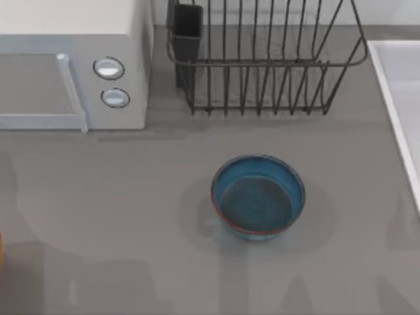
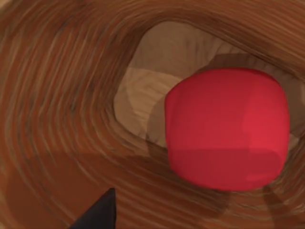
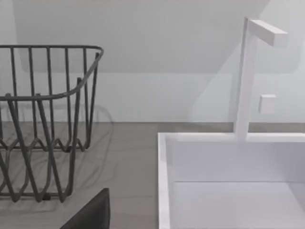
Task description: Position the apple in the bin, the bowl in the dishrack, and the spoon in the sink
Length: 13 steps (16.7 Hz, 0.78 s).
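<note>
Of the left end effector, a single dark fingertip [image 2: 97, 212] pokes into the edge of the left wrist view, so I cannot tell how far it is open; it touches nothing visible. Just past it, the apple [image 2: 228, 128] rests on the pale wooden floor of a round brown-walled bin [image 2: 62, 95], casting a shadow on the floor beside it and apart from the fingertip.

The right end effector likewise shows one dark fingertip [image 3: 90, 214] in the right wrist view, its opening impossible to judge. It hangs over the grey counter [image 1: 131, 197] between the dishrack [image 3: 45, 119] and the sink [image 3: 228, 181], whose white tap [image 3: 250, 71] rises at the far rim.

From above, the bowl [image 1: 258, 197] sits upright near the middle of the counter, well apart from the dishrack behind it. The sink is cut off at the right edge, the microwave [image 1: 72, 65] at the left.
</note>
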Available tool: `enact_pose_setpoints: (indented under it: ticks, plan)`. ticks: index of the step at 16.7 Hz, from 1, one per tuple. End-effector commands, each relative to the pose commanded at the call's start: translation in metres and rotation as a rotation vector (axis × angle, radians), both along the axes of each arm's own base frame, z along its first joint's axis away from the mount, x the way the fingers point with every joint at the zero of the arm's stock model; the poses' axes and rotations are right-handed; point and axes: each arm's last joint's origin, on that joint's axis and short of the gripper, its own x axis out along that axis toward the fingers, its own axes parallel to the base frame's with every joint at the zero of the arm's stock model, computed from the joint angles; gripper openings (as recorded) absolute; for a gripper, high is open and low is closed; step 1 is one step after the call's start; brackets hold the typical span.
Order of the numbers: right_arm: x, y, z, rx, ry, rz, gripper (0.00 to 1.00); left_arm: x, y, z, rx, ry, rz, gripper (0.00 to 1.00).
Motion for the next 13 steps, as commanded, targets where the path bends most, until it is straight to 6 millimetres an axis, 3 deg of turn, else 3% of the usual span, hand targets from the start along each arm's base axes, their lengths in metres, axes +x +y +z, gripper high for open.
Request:
enact_pose_setpoints:
  ticks: [5,13]
  plan:
    - [0.000,0.000,0.000,0.000,0.000,0.000,1.00,-0.009,-0.008,0.003,0.033,-0.113,-0.114,1.00]
    - [0.000,0.000,0.000,0.000,0.000,0.000,1.00,-0.055,-0.036,-0.004,0.313,-0.594,-0.643,1.00]
